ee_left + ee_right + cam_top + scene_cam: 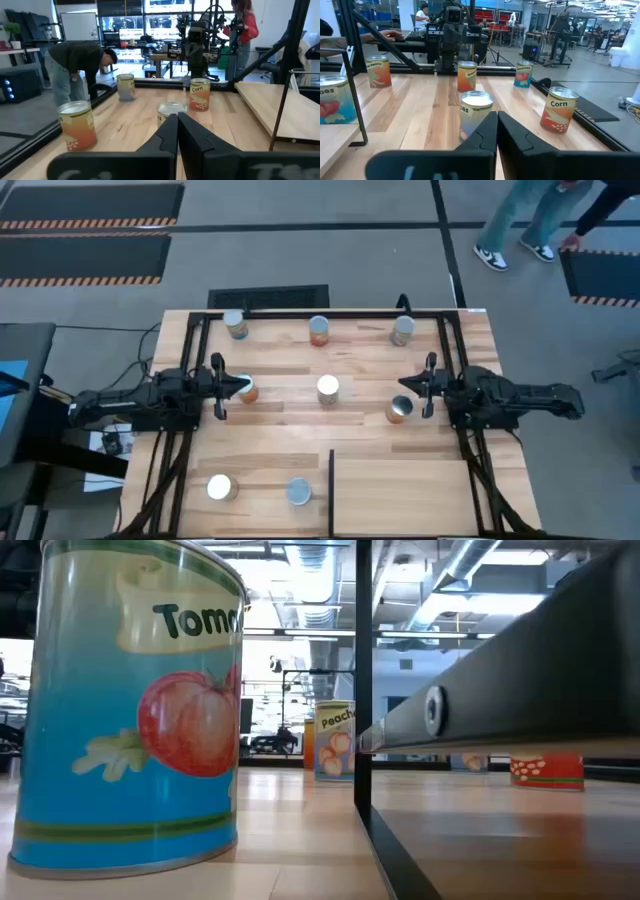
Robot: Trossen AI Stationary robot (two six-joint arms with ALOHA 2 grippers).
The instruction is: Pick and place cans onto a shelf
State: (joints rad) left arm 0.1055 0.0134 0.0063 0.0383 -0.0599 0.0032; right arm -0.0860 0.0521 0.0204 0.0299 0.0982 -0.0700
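Note:
Eight cans stand upright on the wood table. Three are in a far row (319, 330), three in a middle row, and two at the near left (220, 487). The shelf (400, 490) is the near right section, right of the black divider bar (331, 485), with no can on it. My left gripper (238, 385) is shut, and its tips stand at the left edge of the orange-labelled can (249, 391). That can is hidden in the left wrist view (177, 116). My right gripper (408, 386) is shut and empty, just far of the Corn can (400, 409). It points at the middle can (476, 107). My left gripper's shut fingertips lie level from the table's left, over the left edge of the orange-labelled can's top (243, 384). I cannot tell whether they touch it. The can stands upright on the table.
Black frame tubing (300, 313) runs along the table's far and side edges. A large Tomato can (130, 710) fills the left of the low view. People stand beyond the table (80, 65), and legs show on the floor (520, 220).

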